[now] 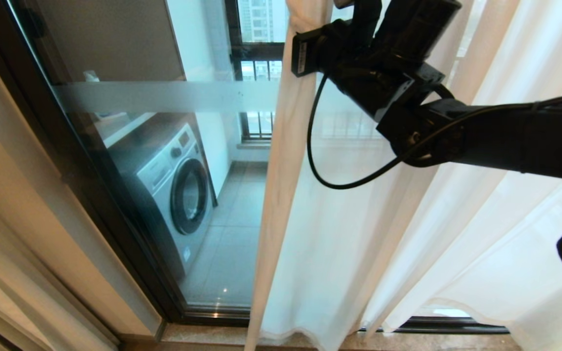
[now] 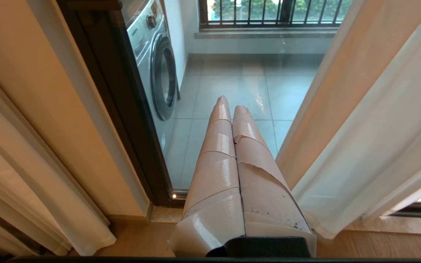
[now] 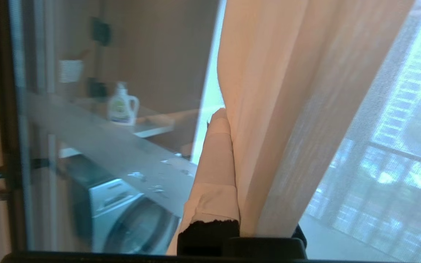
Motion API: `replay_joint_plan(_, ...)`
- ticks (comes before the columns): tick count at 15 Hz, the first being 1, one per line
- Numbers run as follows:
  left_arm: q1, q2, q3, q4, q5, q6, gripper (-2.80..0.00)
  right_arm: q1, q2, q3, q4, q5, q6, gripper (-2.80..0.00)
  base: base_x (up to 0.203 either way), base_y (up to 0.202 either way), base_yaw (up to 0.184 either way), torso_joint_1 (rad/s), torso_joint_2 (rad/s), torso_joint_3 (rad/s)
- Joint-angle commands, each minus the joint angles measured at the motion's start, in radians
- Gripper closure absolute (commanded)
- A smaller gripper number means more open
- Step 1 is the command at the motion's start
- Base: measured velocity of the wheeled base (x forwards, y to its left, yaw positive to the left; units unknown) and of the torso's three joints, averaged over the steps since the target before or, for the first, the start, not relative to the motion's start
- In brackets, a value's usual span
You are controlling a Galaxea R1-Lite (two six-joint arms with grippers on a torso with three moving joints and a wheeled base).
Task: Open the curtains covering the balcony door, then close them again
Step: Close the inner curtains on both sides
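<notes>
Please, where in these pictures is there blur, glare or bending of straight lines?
Head view: the door frame leans and bows near the picture's edge. Right wrist view: soft blur on the washer behind the glass, glare from outside through the curtain. Left wrist view: sharp, with a small shine on the balcony floor.

curtains (image 1: 408, 219) right, before balcony door (image 1: 130, 195) | washing machine (image 1: 173, 190) behind door, left

Cream sheer curtains (image 1: 408, 234) — black-brown balcony door (image 1: 81, 161), frosted white band.
</notes>
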Motion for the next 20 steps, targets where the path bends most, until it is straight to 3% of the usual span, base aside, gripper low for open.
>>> replay_joint_plan(1, 0.0, 0.0, 0.0, 0.0, 0.0, 0.0, 0.0, -0.035, -0.011, -0.001, -0.007, -0.005, -0.002, 0.0, 0.0, 0.0, 0.0, 0.0, 0.0, 0.0)
replay_joint_plan(10, 0.0, 0.0, 0.0, 0.0, 0.0, 0.0, 0.0, -0.231, -0.048, 0.008, 0.008, -0.012, -0.002, 0.0, 0.0, 0.0, 0.0, 0.0, 0.0, 0.0)
replay_joint_plan(19, 0.0, 0.0, 0.0, 0.0, 0.0, 0.0, 0.0, -0.265, -0.077, 0.025, 0.014, -0.006, -0.001, 0.0, 0.0, 0.0, 0.0, 0.0, 0.0, 0.0)
replay_joint_plan(20, 0.0, 0.0, 0.0, 0.0, 0.0, 0.0, 0.0, -0.265, -0.079, 0.028, 0.018, -0.006, -0.001, -2.8, 0.0, 0.0, 0.0, 0.0, 0.0, 0.0)
